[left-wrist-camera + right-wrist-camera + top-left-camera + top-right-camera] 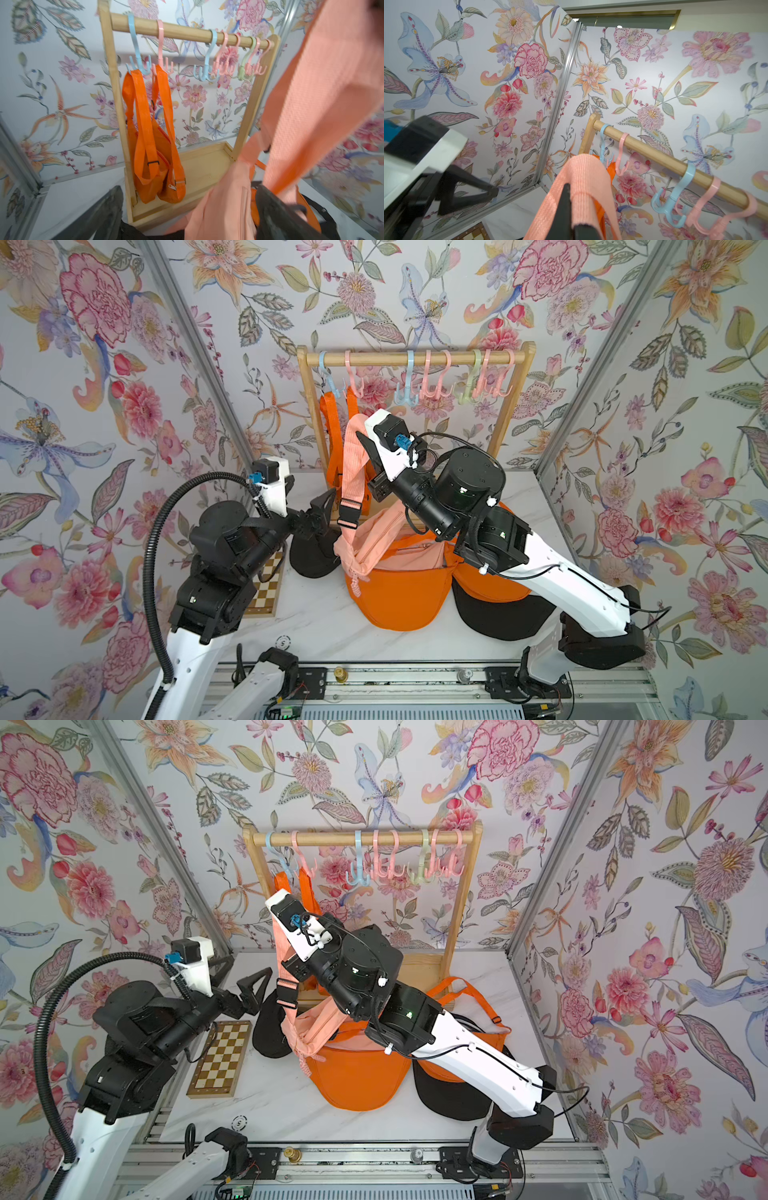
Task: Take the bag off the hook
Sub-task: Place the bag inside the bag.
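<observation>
A peach bag [384, 537] is off the hooks, its body slumped on an orange bag on the table. My right gripper [362, 438] is raised in front of the wooden rack [415, 359] and shut on the peach strap [583, 172], which drapes over its fingers [564, 207]. My left gripper [239, 974] stands open beside the strap's black buckle, with nothing between its wide fingers. Orange bags [153, 145] hang from a blue hook [137, 62] and a pink hook [162, 60] at the rack's left end.
Several empty blue, pink and green hooks [457, 381] hang along the rod. Orange bags [403, 597] and black bags [498, 616] lie on the white table under the right arm. A chessboard [222, 1056] lies by the left arm. Floral walls close in on three sides.
</observation>
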### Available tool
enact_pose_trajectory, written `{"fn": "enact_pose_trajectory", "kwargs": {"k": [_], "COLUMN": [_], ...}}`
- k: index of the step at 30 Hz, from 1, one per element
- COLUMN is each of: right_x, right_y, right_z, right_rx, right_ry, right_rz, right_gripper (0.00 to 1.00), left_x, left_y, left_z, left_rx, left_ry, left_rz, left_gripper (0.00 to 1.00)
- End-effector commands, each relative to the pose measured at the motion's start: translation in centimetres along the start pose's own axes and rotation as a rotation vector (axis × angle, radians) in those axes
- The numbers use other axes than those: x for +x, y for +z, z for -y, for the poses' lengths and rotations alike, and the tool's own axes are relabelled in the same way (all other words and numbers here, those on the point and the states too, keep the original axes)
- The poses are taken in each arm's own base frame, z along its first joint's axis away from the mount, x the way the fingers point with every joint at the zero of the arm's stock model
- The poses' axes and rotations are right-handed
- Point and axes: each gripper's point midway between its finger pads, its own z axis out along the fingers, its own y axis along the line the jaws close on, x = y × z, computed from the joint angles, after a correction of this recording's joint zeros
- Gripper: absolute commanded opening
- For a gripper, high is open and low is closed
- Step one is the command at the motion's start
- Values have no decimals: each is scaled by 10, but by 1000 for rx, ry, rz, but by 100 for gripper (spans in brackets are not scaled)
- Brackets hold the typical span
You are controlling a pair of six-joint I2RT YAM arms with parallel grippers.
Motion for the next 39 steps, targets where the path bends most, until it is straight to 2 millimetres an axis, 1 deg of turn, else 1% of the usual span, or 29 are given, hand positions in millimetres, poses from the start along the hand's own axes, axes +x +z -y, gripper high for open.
{"fn": "enact_pose_trajectory", "kwargs": {"k": [1,3,5,8,11,13,15,16,17,18,19,20,21,23,24,26,28,29,31,34,39], "right_x": [-26,-29,-33,-37,-41,-44,-48,-51,-53,-57,-58,-60,-60,-57,-54,-43,-33,-27,-14,4,37], "right_y": [-3,-2,-2,-2,-2,-3,-7,-9,-12,-15,-18,-21,-24,-29,-33,-38,-47,-51,-54,-55,-50], "right_z": [30,28,23,12,0,-8,-16,-19,-22,-25,-27,-28,-28,-30,-33,-44,-53,-55,-56,-59,-67], "right_rx": [159,188,216,250,260,251,235,226,215,206,199,194,191,184,172,135,97,91,84,65,3], "right_ry": [-5,-32,-75,-140,-176,-178,-178,-178,-175,-173,-171,-169,-167,-165,-168,-187,-204,-208,-196,-161,-55], "right_rz": [48,46,43,39,43,46,54,59,63,67,69,68,67,63,62,57,65,62,36,-11,-96], "right_gripper": [0,0,0,0,0,0,0,0,0,0,0,0,0,0,0,0,1,1,1,1,0], "left_x": [36,49,56,52,45,50,56,57,56,53,48,42,35,21,15,7,7,11,21,43,86], "left_y": [-2,0,3,3,4,11,20,23,25,27,27,27,25,19,14,4,-5,-10,-17,-26,-38], "left_z": [29,32,37,50,56,53,36,26,17,9,4,1,-1,-2,-3,-5,-9,-13,-17,-25,-44], "left_rx": [169,190,218,285,306,283,185,127,71,26,-4,-30,-43,-63,-75,-92,-124,-147,-177,-225,-345], "left_ry": [-62,-88,-111,-127,-123,-113,-78,-61,-42,-27,-19,-10,4,16,19,22,12,4,-21,-71,-144], "left_rz": [-113,-136,-144,-117,-93,-102,-121,-131,-138,-141,-141,-140,-138,-131,-129,-126,-134,-150,-186,-248,-337], "left_gripper": [100,100,100,100,100,100,99,96,84,59,43,29,20,14,13,16,18,19,20,20,20]}}
